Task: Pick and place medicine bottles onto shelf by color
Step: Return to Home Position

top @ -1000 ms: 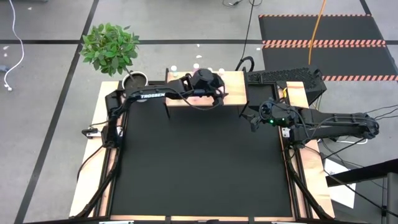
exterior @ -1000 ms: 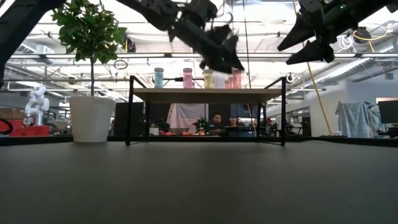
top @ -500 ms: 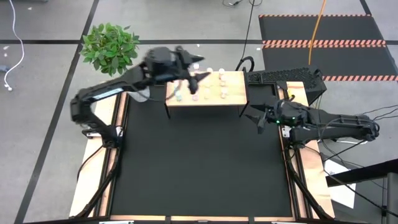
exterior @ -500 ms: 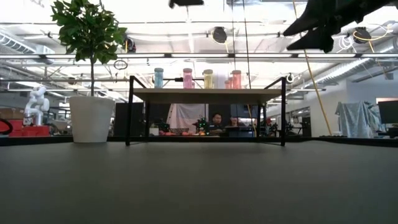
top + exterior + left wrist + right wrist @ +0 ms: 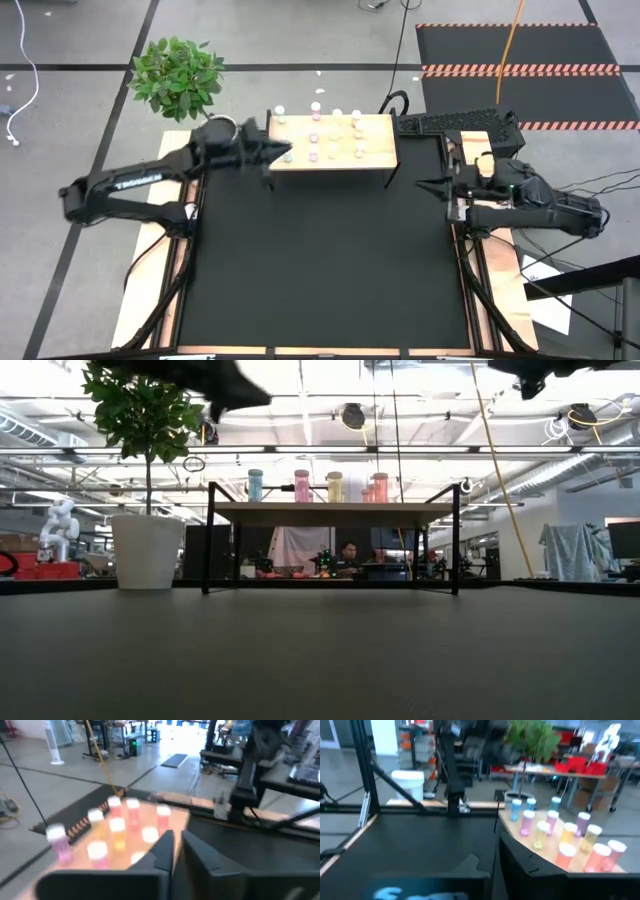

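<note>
High view: overhead, straight down, far off; shelf (image 5: pixel 378 160) upper centre. Low view: tabletop height, level, facing shelf (image 5: pixel 330 513) front-on across black mat (image 5: pixel 320 650), room behind. Left wrist view: close at shelf (image 5: pixel 175 817) left end, looking along it. Right wrist view: off shelf (image 5: pixel 527 842) right end, looking back. All four share shelf.

shelf: the shelf (image 5: pixel 380 160), a light wood top on dark legs, is standing level at the far edge of the table.
bottles: the medicine bottles (image 5: pixel 336 139), tiny with white caps, are all standing upright in short rows on the shelf top.
colours, low view: a teal bottle (image 5: pixel 255 484), a pink bottle (image 5: pixel 302 485) and a yellow bottle (image 5: pixel 334 486) are standing apart in a line; two pinkish ones are standing close together beside the yellow.
grouping, right wrist view: teal ones are sitting at one end, pink at the other, yellow between them.
</note>
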